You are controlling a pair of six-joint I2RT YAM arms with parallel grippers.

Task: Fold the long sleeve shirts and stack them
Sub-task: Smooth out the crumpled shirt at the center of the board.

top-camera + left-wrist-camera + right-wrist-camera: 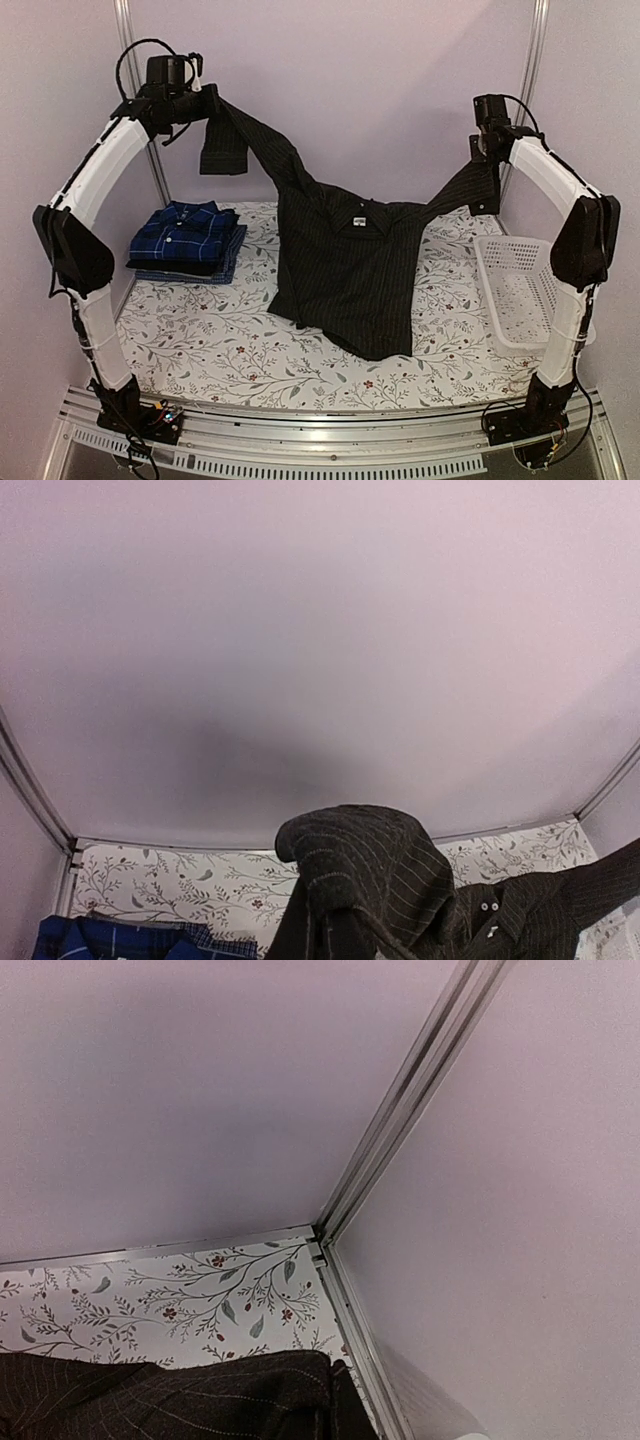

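While its two sleeves are pinched and held high, the black pale-pinstriped collared button-up shirt point(350, 260) hangs spread just left of the white plastic mesh basket point(520, 290), its hem on the floral-printed tabletop point(230, 350). The right gripper point(487, 160), closed on one sleeve, is above the basket. The left gripper point(205, 100), clamped on the other, is high and far left of it. A folded blue-and-navy plaid shirt point(185, 232) lies well left of the basket.

One pinstriped shirt point(350, 270), one folded shirt stack point(188, 243), one basket point(495, 292).
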